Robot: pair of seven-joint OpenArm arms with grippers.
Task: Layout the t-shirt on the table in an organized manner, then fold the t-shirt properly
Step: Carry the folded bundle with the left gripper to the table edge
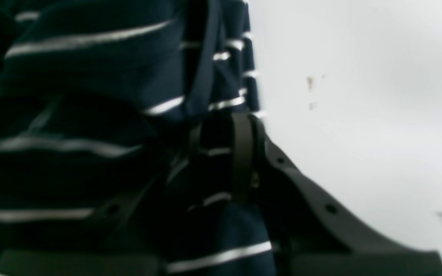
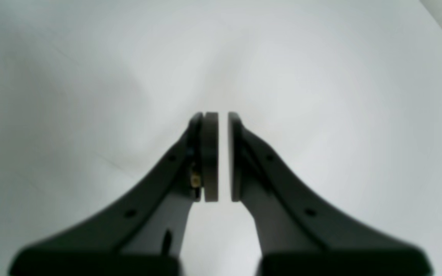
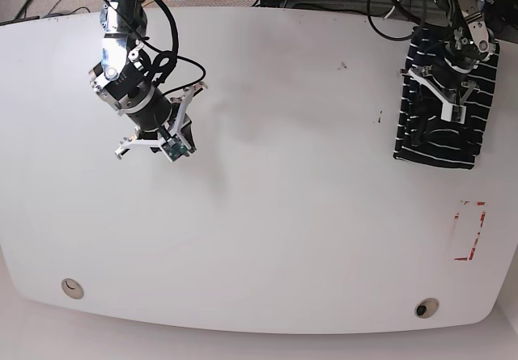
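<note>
The t-shirt, black with thin white stripes, lies bunched in a narrow heap at the far right of the white table. My left gripper sits on top of that heap. In the left wrist view the striped t-shirt fills the left half, and the left gripper is shut on a fold of it, with one finger buried under cloth. My right gripper hovers over bare table at the far left, well away from the shirt. The right gripper has its pads nearly together, holding nothing.
A small red rectangular outline is marked near the right front edge. Two round holes sit along the front edge. Cables hang behind the back edge. A few small dark specks lie left of the shirt.
</note>
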